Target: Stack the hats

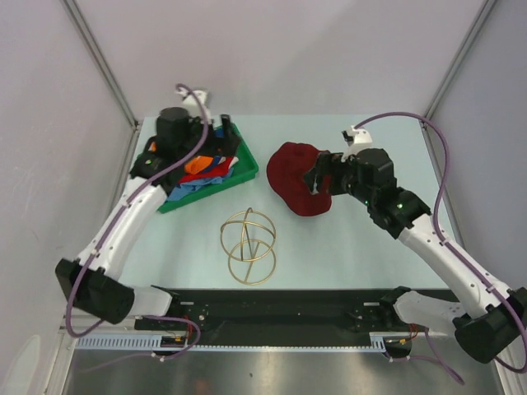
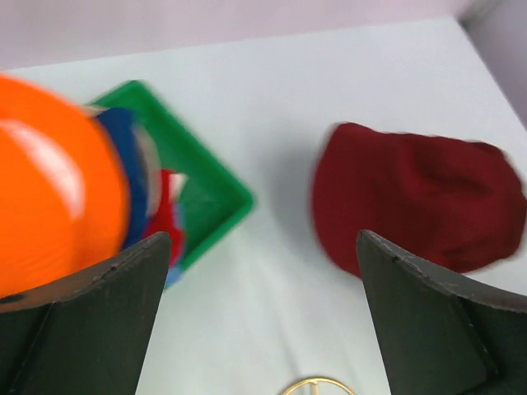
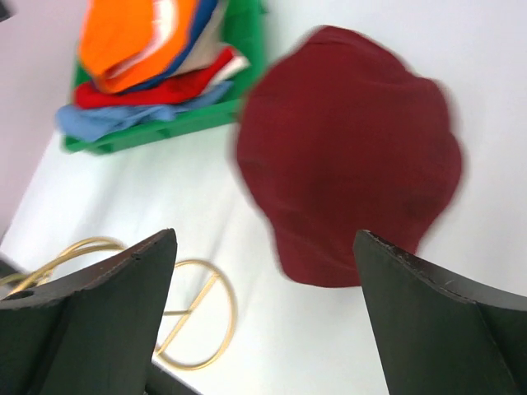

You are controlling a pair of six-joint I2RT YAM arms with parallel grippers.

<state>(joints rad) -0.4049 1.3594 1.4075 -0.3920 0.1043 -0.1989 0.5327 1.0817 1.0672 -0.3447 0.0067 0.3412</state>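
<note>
left end effector (image 2: pixel 259 247) apart above the hat pile (image 1: pixel 199 167), right end effector (image 3: pixel 267 247) apart by maroon hat (image 1: pixel 294 179)

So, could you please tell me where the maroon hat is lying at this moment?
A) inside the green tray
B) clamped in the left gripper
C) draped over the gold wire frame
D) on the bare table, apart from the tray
D: the maroon hat lies flat on the table, well clear of the green tray.
</note>
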